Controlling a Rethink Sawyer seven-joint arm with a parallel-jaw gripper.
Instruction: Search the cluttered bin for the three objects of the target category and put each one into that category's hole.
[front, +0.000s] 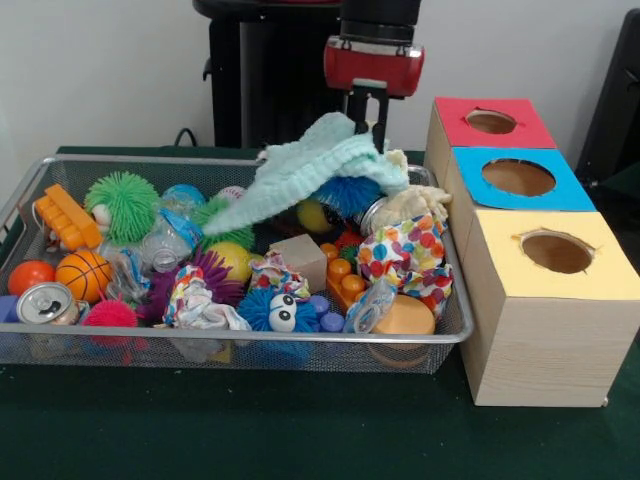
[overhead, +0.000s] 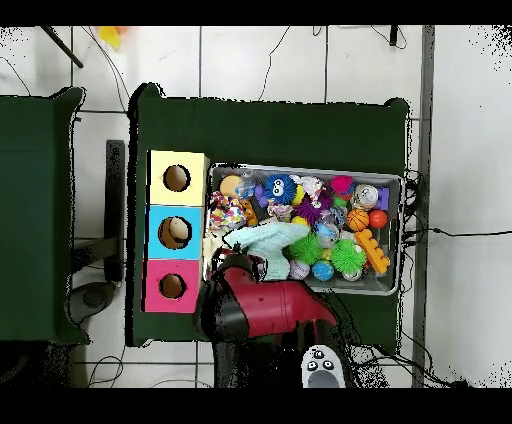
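My gripper (front: 368, 128) hangs over the back right of the wire bin (front: 250, 338), shut on a mint green cloth (front: 320, 165). The cloth is lifted at its top and drapes down to the left over the toys. In the overhead view the same cloth (overhead: 264, 240) spreads from under the red arm's end (overhead: 236, 268) at the bin's (overhead: 397, 180) left side. Other cloths lie in the bin: a polka-dot one (front: 405, 250), a floral one (front: 195, 300) and a cream one (front: 418, 203). Beside the bin stand three boxes with a red-topped hole (front: 490, 121), a blue-topped hole (front: 518, 177) and a yellow-topped hole (front: 556, 251).
The bin is packed with toys: a green spiky ball (front: 122, 203), a blue spiky ball with eyes (front: 280, 310), a small basketball (front: 83, 275), a can (front: 45, 303), an orange brick (front: 65, 217) and a wooden block (front: 300, 258). The boxes stand close against the bin's right side.
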